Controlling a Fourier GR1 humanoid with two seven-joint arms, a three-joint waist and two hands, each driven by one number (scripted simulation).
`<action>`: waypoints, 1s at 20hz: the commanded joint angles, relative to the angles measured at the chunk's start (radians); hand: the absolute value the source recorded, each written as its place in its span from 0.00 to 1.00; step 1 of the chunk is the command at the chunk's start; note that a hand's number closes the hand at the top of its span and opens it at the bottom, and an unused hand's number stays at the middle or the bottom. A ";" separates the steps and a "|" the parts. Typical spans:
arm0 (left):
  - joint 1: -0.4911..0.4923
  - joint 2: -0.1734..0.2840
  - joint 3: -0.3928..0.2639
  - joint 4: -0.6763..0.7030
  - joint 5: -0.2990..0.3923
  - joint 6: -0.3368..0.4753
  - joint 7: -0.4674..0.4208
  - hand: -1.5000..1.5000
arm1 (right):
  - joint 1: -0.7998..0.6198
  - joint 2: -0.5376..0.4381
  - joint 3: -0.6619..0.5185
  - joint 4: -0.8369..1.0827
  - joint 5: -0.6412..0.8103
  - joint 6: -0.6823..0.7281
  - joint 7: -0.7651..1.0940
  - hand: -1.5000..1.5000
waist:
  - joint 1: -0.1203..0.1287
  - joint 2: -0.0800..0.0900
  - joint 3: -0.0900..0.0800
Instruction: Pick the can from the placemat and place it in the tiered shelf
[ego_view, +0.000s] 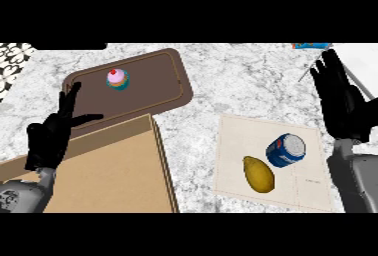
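A blue can (286, 150) with a white top stands upright on the beige placemat (240, 135) at the right. A yellow lemon (259, 174) sits just left of and below it on the same mat. My right hand (345, 102) is raised above and to the right of the can, fingers straight and open, not touching it. My left hand (53, 131) stands open at the left, over the tan shelf board (111, 170), fingers pointing up.
A brown tray (159, 85) at the back holds a pink cupcake (117, 78). A white object with a thin rod (362, 62) shows at the top right corner. The marble counter (229, 75) lies between tray and placemat.
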 joint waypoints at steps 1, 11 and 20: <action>-0.054 -0.015 0.022 -0.012 -0.011 -0.007 0.076 0.50 | -0.004 -0.033 -0.060 0.087 -0.025 0.084 -0.096 1.00 | -0.007 -0.004 -0.020; -0.040 -0.066 0.129 0.035 0.185 -0.110 0.016 0.50 | 0.061 -0.120 -0.246 0.117 -0.186 0.195 -0.096 0.00 | -0.022 -0.006 -0.019; -0.071 -0.117 0.138 0.100 0.152 -0.104 -0.009 0.50 | 0.152 -0.351 -0.199 -0.201 -0.281 0.459 0.169 0.00 | -0.042 -0.012 -0.023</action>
